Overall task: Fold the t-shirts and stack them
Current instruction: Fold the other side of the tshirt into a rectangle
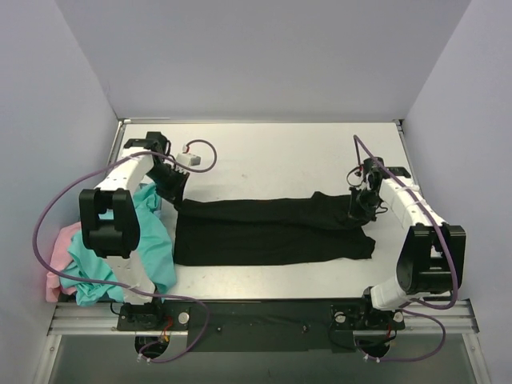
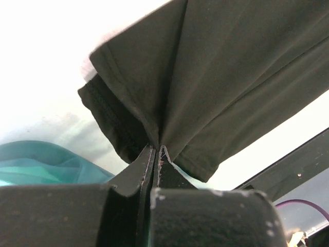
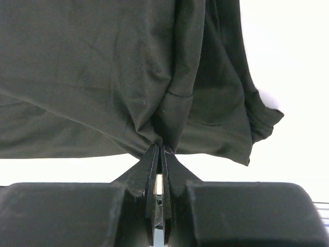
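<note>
Two pinches hold the black t-shirt [image 1: 272, 236], one at each end. It lies on the table [image 1: 280, 156] as a long band, with its long axis running from left to right between the arms. The left gripper [image 1: 173, 192] is at the far left corner of the cloth. In its wrist view the fingers [image 2: 146, 164] are closed tight on a bunched fold beside a hem. The right gripper [image 1: 358, 206] is at the far right end, and its fingers [image 3: 151, 164] are also closed, with a pleat of black cloth caught between them. Each arm is nearer to its own end, so neither needs to cross. I judge that the coming move is a release, both grippers opening to let go of the cloth. The teal t-shirts [image 1: 160, 248] and a pink t-shirt [image 1: 58, 252] lie in a heap at the left side, just beside the left arm.
</note>
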